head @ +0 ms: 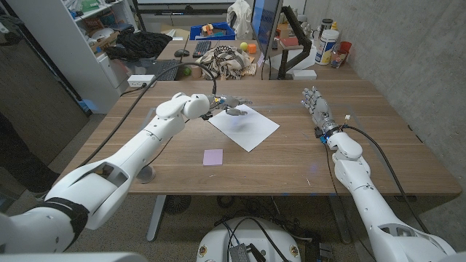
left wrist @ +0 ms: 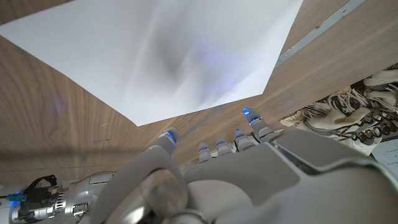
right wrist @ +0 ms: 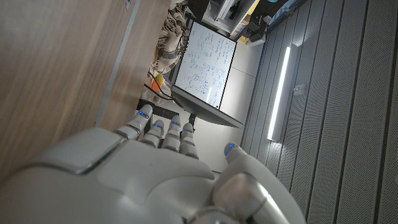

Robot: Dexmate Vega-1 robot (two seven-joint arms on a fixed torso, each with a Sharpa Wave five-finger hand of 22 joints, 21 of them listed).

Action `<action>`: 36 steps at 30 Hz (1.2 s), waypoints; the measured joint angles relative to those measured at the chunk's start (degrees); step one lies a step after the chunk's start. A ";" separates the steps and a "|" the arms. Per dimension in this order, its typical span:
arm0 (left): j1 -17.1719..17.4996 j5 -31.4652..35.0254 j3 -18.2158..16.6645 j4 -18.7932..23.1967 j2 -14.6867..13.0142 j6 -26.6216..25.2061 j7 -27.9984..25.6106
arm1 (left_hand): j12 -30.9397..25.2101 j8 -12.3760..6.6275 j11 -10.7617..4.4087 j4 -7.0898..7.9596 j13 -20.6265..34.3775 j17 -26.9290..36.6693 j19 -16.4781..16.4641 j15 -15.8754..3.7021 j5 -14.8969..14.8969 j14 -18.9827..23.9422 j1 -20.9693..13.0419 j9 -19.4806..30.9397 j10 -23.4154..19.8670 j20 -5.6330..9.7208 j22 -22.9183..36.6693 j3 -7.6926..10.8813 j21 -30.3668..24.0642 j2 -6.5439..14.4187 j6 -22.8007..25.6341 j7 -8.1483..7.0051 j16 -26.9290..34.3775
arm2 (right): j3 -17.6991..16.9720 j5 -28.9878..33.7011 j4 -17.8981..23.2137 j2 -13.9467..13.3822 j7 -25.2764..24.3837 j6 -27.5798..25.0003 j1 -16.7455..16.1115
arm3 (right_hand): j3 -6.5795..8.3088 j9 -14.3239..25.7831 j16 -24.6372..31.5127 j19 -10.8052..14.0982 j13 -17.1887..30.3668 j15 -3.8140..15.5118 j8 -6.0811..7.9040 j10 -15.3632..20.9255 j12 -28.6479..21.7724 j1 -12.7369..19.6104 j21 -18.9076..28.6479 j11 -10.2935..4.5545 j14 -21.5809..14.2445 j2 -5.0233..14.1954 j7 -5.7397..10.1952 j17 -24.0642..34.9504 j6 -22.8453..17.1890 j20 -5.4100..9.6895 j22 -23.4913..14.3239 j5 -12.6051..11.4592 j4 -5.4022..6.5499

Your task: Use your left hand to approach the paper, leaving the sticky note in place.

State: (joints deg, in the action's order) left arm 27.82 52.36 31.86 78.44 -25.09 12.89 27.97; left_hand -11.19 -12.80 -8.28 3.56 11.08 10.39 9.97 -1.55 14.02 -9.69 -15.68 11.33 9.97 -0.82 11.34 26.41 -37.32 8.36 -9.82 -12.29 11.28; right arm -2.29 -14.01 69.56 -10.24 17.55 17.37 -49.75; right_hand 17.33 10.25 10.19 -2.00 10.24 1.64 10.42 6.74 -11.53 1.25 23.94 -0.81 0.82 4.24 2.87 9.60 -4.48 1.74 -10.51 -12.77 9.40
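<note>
Our left hand [head: 231, 106] hovers over the paper's [head: 246, 127] 11 o'clock corner, fingers spread, holding nothing. Sticky note [head: 212, 156] sits near the paper's 7 o'clock; our right hand [head: 317, 109] stands open at 3 o'clock.

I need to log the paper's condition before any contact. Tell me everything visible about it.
The paper is a plain white blank sheet lying flat on the wooden table, turned so its corners point diagonally. It looks smooth and uncreased, with soft shadows on it. The left hand hovers over its far corner; it is not touching the paper. The sticky note lies apart, nearer the robot.
</note>
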 measured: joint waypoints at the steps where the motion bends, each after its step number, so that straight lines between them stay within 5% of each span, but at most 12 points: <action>1: 0.00 0.12 0.07 0.08 -0.02 -0.04 0.08 | 0.00 0.00 0.00 0.00 0.00 0.00 0.00 0.00 0.00 0.00 -0.05 0.00 0.00 0.00 0.00 0.00 0.25 -0.05 0.00 0.00 -0.12 | 0.00 0.01 0.00 0.01 0.02 -0.03 0.00 | 0.00 0.00 0.00 0.00 0.00 0.00 0.00 0.00 0.00 0.00 0.00 0.00 0.00 0.00 0.00 0.00 0.00 0.00 0.00 0.00 0.00; 36: -0.09 2.22 1.66 0.47 -0.41 -0.80 3.82 | 0.39 0.00 0.01 0.02 -0.01 0.15 -0.01 0.00 -0.71 0.00 -2.38 0.28 0.00 -0.01 0.26 1.89 1.11 1.68 0.00 0.00 -0.33 | 0.07 0.47 -0.38 0.28 -0.04 0.26 0.00 | 0.00 0.00 0.00 0.00 0.00 0.00 0.00 0.00 0.00 0.00 -0.44 0.00 0.00 0.00 0.31 0.01 -0.33 0.00 0.00 0.00 0.00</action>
State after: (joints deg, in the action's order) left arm 27.73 54.57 33.52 78.91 -25.51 12.09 31.79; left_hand -10.80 -12.80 -8.28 3.57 11.07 10.55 9.96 -1.55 13.31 -9.70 -18.06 11.60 9.97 -0.83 11.61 28.29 -36.21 10.04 -9.82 -12.29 10.95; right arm -2.22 -13.54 69.18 -9.96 17.51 17.63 -49.75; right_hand 17.33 10.25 10.19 -2.00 10.24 1.65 10.42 6.75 -11.53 1.25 23.50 -0.81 0.82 4.24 3.18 9.61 -4.81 1.74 -10.51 -12.77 9.40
